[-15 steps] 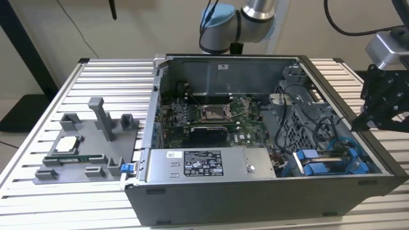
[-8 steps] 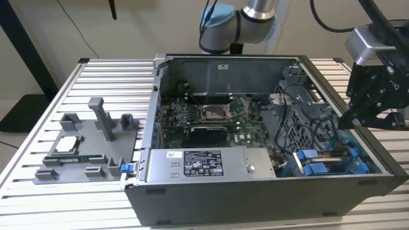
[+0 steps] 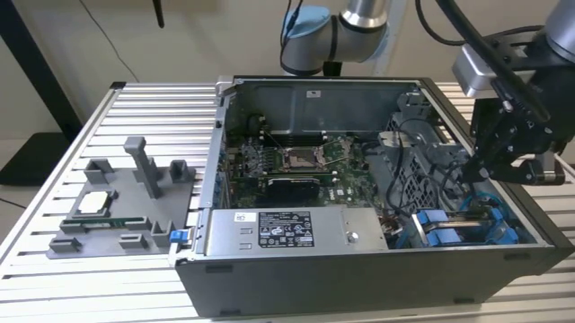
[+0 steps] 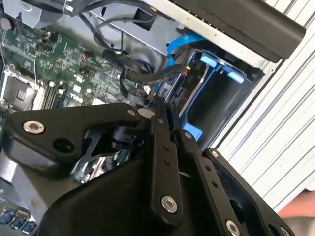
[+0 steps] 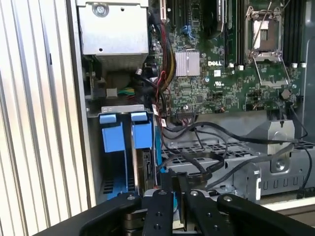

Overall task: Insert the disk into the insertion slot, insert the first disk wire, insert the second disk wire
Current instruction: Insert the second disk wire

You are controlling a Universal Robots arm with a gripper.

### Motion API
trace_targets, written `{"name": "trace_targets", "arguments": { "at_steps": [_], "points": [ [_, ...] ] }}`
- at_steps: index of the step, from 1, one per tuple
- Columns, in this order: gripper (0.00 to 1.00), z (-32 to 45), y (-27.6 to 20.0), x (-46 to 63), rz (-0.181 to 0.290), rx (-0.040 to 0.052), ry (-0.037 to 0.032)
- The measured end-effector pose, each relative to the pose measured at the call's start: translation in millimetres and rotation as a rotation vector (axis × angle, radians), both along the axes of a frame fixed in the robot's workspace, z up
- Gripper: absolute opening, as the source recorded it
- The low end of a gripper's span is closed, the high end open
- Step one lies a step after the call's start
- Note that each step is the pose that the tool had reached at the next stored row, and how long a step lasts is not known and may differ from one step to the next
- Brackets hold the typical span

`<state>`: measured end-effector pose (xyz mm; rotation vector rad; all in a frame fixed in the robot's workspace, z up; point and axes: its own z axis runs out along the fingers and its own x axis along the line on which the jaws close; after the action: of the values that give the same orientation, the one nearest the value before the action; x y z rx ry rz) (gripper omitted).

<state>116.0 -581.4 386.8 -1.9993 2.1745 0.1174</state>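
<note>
The disk stands on edge in the insertion slot of the drive cage, its blue carrier tab facing out. In the exterior view the disk sits low at the case's right end. My gripper hovers just over the disk's rear edge, among looping black wires. In the second wrist view its fingers come together at the gripper tip. There a blue wire and a black wire end beside the disk. The jaws are shut on a wire end.
A second blue-fronted carrier sits beside the disk. The open case holds the motherboard and a power supply. A grey fixture with small parts rests on the slatted table at the exterior view's left.
</note>
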Motion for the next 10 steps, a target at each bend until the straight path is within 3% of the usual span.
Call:
{"name": "trace_targets", "arguments": {
  "at_steps": [4, 8, 10],
  "points": [
    [0.0, -2.4, -0.8, -11.7, 0.0, -0.0002, -0.0244],
    [0.0, -3.8, -1.5, -15.4, 0.002, -0.0021, -0.0551],
    [0.0, -4.7, -1.8, -15.9, 0.003, -0.0033, -0.0663]
  ]
}}
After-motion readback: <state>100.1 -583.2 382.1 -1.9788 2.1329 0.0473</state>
